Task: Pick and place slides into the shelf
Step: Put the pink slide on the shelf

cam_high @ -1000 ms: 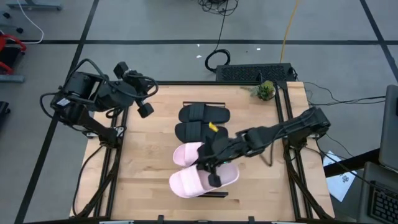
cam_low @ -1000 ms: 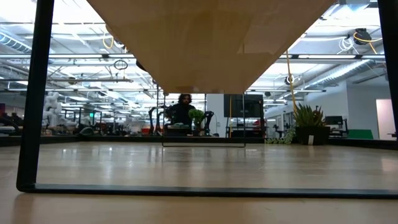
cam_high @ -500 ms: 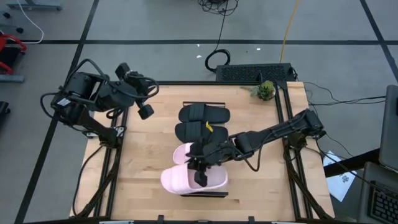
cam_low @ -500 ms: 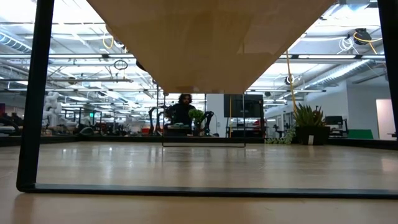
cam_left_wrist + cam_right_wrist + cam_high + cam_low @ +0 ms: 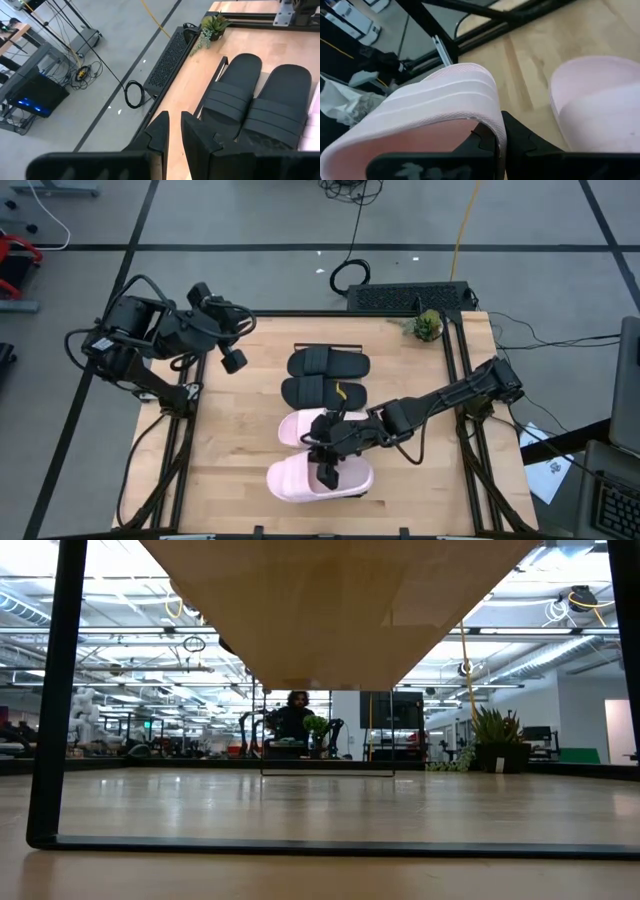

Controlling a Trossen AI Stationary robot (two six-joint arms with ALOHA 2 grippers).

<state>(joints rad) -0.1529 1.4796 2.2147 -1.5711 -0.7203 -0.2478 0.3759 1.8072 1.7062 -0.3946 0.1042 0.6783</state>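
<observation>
Right hand: the right hand (image 5: 327, 470) is pinched shut on the strap of a pale pink slide (image 5: 318, 479), reaching in from the right side of the worktop (image 5: 230, 470).
Held slide: it sits at the near end of the row, its long axis running left to right; from above I cannot tell whether it rests on the board or hangs just over it.
Key relation: the second pink slide (image 5: 305, 428) lies just beyond the held one, parallel to it, so any lowering needs the gap between the two kept.
Shelf: the shelf (image 5: 352, 495) is mostly hidden under the shoes; only its black end frame shows, clearly at the far edge and just a bit at the near edge.
Black pair: two black slides (image 5: 325, 377) lie side by side at the far end, also left to right.
Left hand: the left hand (image 5: 233, 360) waits well apart at the far left corner, fingers nearly together, holding nothing.
Nearer arm: the right.
Room: a small potted plant (image 5: 427, 326) stands at the far right corner; grey floor with cables lies beyond.
</observation>
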